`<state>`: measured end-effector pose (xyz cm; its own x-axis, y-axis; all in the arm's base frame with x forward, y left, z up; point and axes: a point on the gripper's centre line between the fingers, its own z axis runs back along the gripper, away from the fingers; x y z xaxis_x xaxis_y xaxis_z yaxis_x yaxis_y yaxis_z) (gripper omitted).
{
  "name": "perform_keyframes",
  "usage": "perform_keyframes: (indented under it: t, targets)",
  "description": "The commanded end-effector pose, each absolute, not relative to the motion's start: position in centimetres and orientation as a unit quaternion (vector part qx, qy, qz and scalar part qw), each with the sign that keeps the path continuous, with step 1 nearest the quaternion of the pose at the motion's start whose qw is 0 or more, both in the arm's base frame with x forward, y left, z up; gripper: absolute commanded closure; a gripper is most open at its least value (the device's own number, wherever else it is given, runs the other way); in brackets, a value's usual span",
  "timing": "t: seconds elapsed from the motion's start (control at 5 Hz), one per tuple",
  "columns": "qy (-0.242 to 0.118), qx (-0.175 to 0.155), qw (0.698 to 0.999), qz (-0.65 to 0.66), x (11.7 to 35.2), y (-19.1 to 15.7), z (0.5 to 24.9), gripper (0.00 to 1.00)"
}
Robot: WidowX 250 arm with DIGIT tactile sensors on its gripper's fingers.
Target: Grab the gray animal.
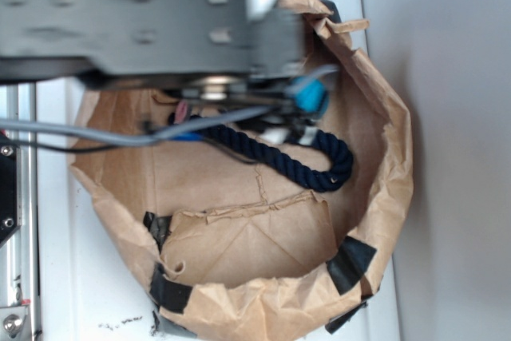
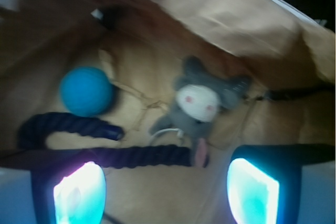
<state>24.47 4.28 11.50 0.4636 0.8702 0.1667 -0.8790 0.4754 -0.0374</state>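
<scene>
Nearest to me in the wrist view are my two claw fingertips (image 2: 79, 192), glowing pale cyan at the bottom edge, one on each side. My claw (image 2: 165, 190) is spread wide, with bare brown paper between the tips and nothing held.

Just beyond the tips lies the dark navy rope (image 2: 105, 156). It runs across the floor of the paper bag (image 2: 236, 14) from the left, and a second length of it curls back above the first, ending in a blunt tip near the middle.

Past the rope's right end sits the gray animal (image 2: 202, 103), a little right of centre. Its cream face with red eyes is turned up toward me, gray ears spread to the sides, and a pink-lined limb reaches down to touch the rope's end. A thin white string loops out beside its lower left. It is beyond my fingertips and untouched by them.

To its left, well apart from it, rests the teal ball (image 2: 85, 91), just above the rope's curl.

Farther off, the crumpled bag wall rises behind everything.

In the exterior view my arm (image 1: 144, 21) reaches over the bag's rim, hiding the animal; the rope shows below it, and the bag stands on the white worktop (image 1: 96, 293).
</scene>
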Motion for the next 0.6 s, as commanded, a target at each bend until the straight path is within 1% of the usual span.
perform_keyframes:
  t: [0.0, 0.2, 0.4]
  targets:
    - [-0.164, 0.029, 0.824, 0.542, 22.7, 6.2, 8.5, 0.0]
    - [-0.153, 0.051, 0.815, 0.557, 24.2, 6.5, 7.7, 0.0]
    - [-0.14, 0.065, 0.808, 0.569, 25.6, 6.2, 7.9, 0.0]
